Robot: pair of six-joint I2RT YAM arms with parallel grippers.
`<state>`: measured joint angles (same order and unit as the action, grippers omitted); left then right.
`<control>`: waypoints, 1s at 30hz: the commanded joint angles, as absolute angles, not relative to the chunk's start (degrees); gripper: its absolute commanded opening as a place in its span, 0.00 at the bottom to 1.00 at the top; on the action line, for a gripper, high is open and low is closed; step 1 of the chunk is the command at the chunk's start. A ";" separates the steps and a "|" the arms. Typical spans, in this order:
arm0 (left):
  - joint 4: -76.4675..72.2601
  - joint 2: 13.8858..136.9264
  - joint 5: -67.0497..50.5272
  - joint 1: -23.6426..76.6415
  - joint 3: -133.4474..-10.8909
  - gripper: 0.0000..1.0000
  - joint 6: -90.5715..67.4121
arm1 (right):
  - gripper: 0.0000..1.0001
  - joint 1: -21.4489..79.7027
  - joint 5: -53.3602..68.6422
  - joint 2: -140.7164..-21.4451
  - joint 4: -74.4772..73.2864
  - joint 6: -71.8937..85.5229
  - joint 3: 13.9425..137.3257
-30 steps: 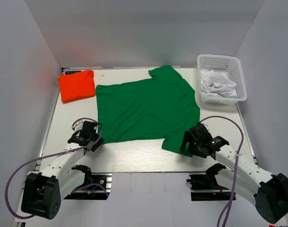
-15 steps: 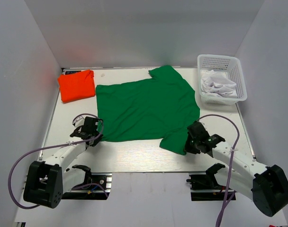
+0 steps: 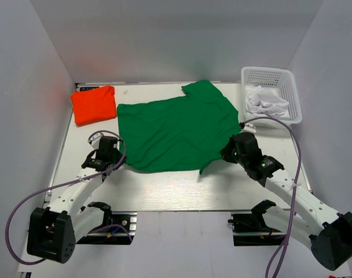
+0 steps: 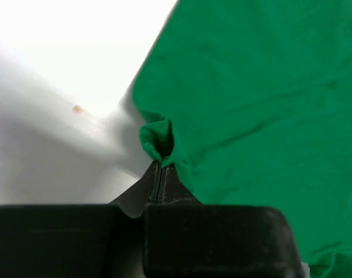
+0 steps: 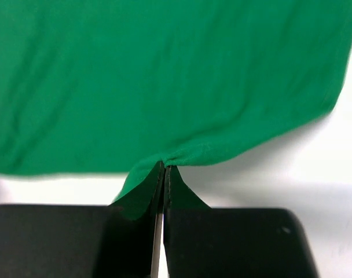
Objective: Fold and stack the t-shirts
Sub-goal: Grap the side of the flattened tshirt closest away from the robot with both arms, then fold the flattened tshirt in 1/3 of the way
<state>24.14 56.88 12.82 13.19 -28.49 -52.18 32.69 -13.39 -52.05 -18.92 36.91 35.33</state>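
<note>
Pinching green t-shirt (image 3: 176,130) — left end effector (image 4: 161,169), right end effector (image 5: 164,169) clamped; gripped hem hidden.

White table (image 3: 164,186) carries three things — green t-shirt (image 3: 176,130), folded orange t-shirt (image 3: 94,105), white basket (image 3: 296,101).

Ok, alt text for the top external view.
The left gripper and right gripper each pinch a near corner of a green t-shirt spread on the table. A folded orange t-shirt lies far left, a white basket of cloth far right.
</note>
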 commanded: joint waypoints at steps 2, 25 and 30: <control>22.32 60.28 14.14 12.83 -34.53 0.00 -50.01 | 0.00 32.08 -24.41 -53.87 -9.93 33.31 39.98; 20.13 80.49 18.54 9.50 -51.32 0.00 -48.34 | 0.00 23.82 -24.53 -81.11 -0.70 21.36 61.08; 21.27 88.84 18.02 7.57 -57.82 0.00 -49.56 | 0.00 20.92 -22.24 -89.97 1.14 21.01 67.83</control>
